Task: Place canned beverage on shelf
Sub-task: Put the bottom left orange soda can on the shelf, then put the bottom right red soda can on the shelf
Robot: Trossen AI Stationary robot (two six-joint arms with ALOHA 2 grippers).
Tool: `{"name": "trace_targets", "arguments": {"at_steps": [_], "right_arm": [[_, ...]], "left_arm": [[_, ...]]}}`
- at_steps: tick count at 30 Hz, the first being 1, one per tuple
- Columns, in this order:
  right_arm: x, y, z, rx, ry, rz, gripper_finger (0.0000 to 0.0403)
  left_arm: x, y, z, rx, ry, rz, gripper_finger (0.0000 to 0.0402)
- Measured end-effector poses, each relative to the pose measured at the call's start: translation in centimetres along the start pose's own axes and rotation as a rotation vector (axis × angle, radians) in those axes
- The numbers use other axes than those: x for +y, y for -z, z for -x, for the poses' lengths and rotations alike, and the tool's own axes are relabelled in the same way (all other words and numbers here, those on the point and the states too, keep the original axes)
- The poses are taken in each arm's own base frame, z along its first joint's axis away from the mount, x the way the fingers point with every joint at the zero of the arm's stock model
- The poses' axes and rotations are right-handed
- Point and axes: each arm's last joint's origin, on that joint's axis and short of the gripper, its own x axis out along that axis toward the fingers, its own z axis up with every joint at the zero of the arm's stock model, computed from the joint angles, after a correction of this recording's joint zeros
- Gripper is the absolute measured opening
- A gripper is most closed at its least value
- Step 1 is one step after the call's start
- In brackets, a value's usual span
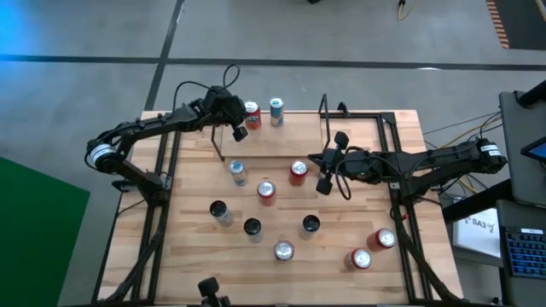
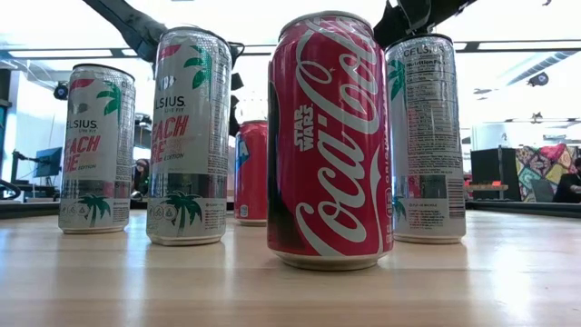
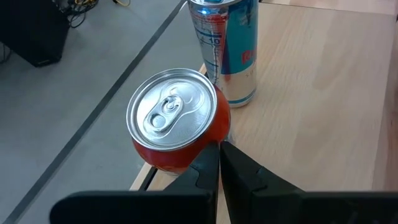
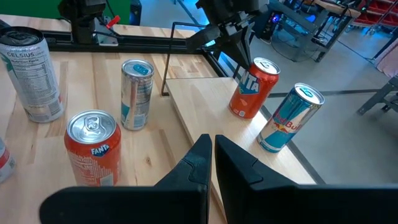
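Note:
The shelf (image 1: 281, 141) stands at the table's far side, thin black rods with a light wooden floor (image 4: 199, 93). An orange Fanta can (image 1: 252, 113) (image 4: 252, 87) and a blue-silver Red Bull can (image 1: 276, 111) (image 4: 289, 118) stand on that floor near its far edge. My left gripper (image 1: 239, 132) (image 3: 219, 155) is shut, with its tips at the orange can's near-left side. Over the middle of the table my right gripper (image 1: 323, 186) (image 4: 213, 146) is shut on nothing, beside a second Fanta can (image 1: 298, 171). My left gripper has its shut fingertips (image 3: 214, 152) against the orange can's side wall (image 3: 208, 138), a little below the top rim. The fingers slant down at it from the table's near-left side. The can rests on the shelf floor by its bottom, right at the floor's far edge.
Several loose cans stand on the near half of the table, among them a Coca-Cola can (image 1: 267, 191) (image 2: 331, 141), a slim silver can (image 1: 238, 172) and two red ones (image 1: 383, 239) at the near right. Black side frames (image 1: 158, 183) run along both table edges.

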Motion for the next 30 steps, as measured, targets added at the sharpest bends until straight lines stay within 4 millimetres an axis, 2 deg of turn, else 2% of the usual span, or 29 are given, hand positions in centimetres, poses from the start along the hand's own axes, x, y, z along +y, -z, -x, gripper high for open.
{"name": "trace_targets", "arguments": {"at_steps": [6, 12, 19, 23, 30], "right_arm": [[0.0, 0.0, 0.0, 0.0, 0.0, 0.0, 0.0012], [0.0, 0.0, 0.0, 0.001, 0.0, 0.0, 0.0012], [-0.4, 0.0, -0.2, 0.004, 0.014, -0.017, 0.0012], [-0.4, 0.0, -0.2, 0.004, 0.015, -0.046, 0.0012], [-0.4, -0.2, -0.2, -0.019, 0.01, -0.145, 0.0012]], "left_arm": [[-0.1, -0.2, 0.3, -0.012, -0.001, 0.004, 0.0], [-0.3, -1.3, 2.1, -0.089, 0.0, 0.006, 0.0], [-1.9, -2.7, 4.5, -0.267, 0.127, 0.01, 0.0], [-3.4, -2.1, 6.0, -0.367, 0.153, 0.01, 0.0], [-6.0, 0.7, 9.2, -0.531, 0.217, 0.036, 0.0]]}}
